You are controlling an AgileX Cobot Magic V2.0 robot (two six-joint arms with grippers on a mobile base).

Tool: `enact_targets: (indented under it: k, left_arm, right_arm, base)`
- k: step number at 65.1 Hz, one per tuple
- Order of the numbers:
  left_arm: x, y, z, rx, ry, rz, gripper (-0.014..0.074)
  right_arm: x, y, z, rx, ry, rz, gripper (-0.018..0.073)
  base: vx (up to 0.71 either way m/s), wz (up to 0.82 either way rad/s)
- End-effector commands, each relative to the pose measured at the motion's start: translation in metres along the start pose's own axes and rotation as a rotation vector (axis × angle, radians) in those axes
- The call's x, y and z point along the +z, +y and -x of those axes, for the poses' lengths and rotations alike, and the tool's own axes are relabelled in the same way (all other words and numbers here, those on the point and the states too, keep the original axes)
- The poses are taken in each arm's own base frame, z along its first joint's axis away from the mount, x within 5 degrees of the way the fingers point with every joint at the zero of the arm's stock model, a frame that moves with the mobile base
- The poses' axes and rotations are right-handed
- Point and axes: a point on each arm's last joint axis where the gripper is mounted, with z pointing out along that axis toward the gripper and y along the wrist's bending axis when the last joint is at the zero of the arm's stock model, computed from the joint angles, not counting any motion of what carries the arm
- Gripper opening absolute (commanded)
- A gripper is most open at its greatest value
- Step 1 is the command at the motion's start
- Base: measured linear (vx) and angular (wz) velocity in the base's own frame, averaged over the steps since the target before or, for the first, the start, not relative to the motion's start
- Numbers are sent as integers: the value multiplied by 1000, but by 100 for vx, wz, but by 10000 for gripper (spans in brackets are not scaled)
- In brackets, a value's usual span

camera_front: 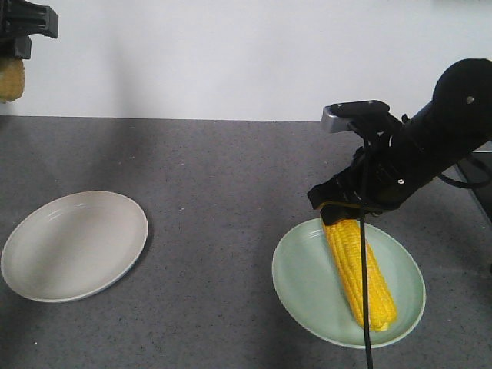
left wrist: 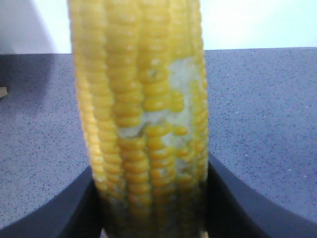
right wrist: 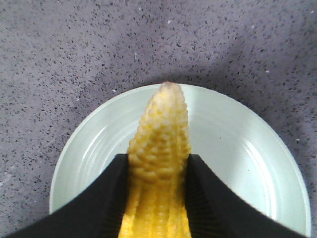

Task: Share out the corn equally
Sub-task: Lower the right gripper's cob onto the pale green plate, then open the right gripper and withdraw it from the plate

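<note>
Risk lay with the right tool (camera_front: 350,206), clamped on a corn cob (camera_front: 360,270) resting on the green plate (camera_front: 300,284) at lower right: opening carelessly could roll it off. Upper left, the left tool (camera_front: 17,48) gripped a second cob (camera_front: 11,80) high up behind the white plate (camera_front: 73,244); dropped, it might bounce away. Speckled grey tabletop (camera_front: 223,192) met a plain white wall (camera_front: 231,54).

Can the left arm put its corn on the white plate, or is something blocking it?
Probably yes. The white plate is bare, with nothing lying on or over it. The left gripper holds its corn high near the back-left corner, while the right gripper is busy at the green plate.
</note>
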Motion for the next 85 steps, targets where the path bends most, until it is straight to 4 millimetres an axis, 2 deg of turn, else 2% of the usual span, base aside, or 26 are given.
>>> enact_targets:
  k: [1, 22, 60, 75, 85]
  left_arm:
    - [-22, 7, 9, -20, -119, -18, 67]
    - [-22, 7, 9, -20, -119, -19, 67]
    - [-22, 7, 9, -20, -120, -19, 67]
    - [-22, 7, 9, -20, -120, -19, 69]
    - [-22, 7, 10, -20, -121, -19, 69]
  right_arm:
    - [-16, 3, 6, -4, -79, 6, 106]
    - [-15, 2, 7, -9, -88, -4, 173]
    - [-15, 0, 7, -25, -83, -29, 456]
    - [-17, 0, 8, -28, -105, -33, 475]
    - [-30, 3, 8, -38, -158, -41, 475]
  base:
    - [0, 0]
    - [0, 0]
    - [0, 0]
    - [0, 0]
    - [0, 0]
